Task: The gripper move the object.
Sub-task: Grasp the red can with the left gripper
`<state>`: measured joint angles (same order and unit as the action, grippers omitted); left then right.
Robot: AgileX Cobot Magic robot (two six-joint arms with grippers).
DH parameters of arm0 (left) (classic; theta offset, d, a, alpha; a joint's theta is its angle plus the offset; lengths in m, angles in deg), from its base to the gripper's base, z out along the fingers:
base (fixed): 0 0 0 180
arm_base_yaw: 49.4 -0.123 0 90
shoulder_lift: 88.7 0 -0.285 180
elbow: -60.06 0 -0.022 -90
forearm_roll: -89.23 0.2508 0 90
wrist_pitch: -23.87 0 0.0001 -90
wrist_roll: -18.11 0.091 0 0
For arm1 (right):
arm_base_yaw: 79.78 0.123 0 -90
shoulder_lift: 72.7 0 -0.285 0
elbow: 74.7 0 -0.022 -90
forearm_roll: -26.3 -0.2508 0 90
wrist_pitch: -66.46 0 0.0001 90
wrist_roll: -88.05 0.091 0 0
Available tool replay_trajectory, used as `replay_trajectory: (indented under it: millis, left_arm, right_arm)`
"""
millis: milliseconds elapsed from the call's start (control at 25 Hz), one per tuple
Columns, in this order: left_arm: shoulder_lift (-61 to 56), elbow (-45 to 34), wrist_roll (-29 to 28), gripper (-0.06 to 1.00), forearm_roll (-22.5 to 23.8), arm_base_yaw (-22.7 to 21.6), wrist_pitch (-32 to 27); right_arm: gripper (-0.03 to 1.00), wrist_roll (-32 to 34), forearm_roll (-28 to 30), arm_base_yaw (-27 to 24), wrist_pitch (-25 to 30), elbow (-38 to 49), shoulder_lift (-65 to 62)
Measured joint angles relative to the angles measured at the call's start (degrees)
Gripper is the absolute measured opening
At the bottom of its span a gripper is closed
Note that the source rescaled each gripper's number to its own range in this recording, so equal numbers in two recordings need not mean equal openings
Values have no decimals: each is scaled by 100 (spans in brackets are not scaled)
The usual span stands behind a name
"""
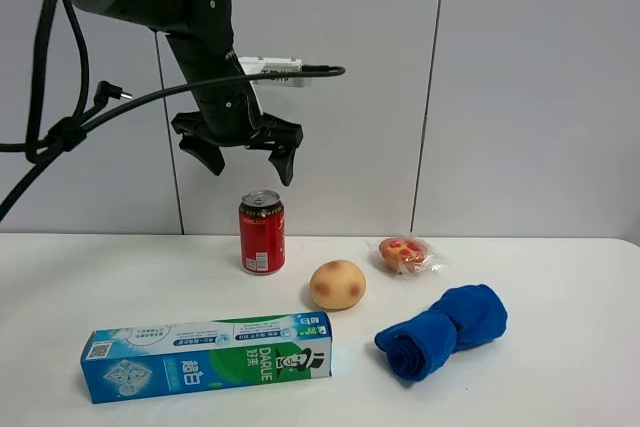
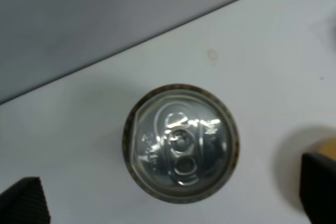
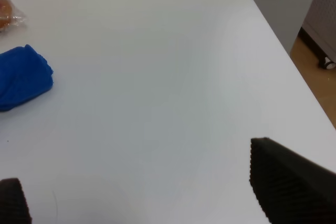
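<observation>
The red drink can (image 1: pixel 262 235) with a silver top stands upright on the white table (image 1: pixel 560 367), near the back wall. My left gripper (image 1: pixel 250 169), a black claw on a thick black arm, hangs open and empty directly above the can, a short gap over its top. In the left wrist view the can's silver lid (image 2: pixel 181 142) sits between the two fingertips (image 2: pixel 23 203), which stay clear of it on either side. My right gripper (image 3: pixel 147 187) does not show in the exterior high view. In the right wrist view it is open and empty over bare table.
A round tan bun (image 1: pixel 337 284) lies right of the can. A wrapped pastry (image 1: pixel 405 252) and a rolled blue towel (image 1: pixel 445 329) lie further right. A toothpaste box (image 1: pixel 205 355) lies in front of the can. The towel (image 3: pixel 21 77) and the table's edge (image 3: pixel 294 66) show in the right wrist view.
</observation>
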<state>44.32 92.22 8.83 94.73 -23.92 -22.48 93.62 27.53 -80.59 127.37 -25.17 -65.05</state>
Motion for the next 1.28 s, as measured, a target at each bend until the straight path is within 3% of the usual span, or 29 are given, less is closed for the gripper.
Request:
replay_trajectory:
  millis: [840,1280]
  left_arm:
    - [709,0,240,100,71,29,766]
    - [923,0,240,100,716,29,1118]
  right_arm:
    - [100,-5,0,0,0,0,0]
    - [100,-5,0,0,0,0,0]
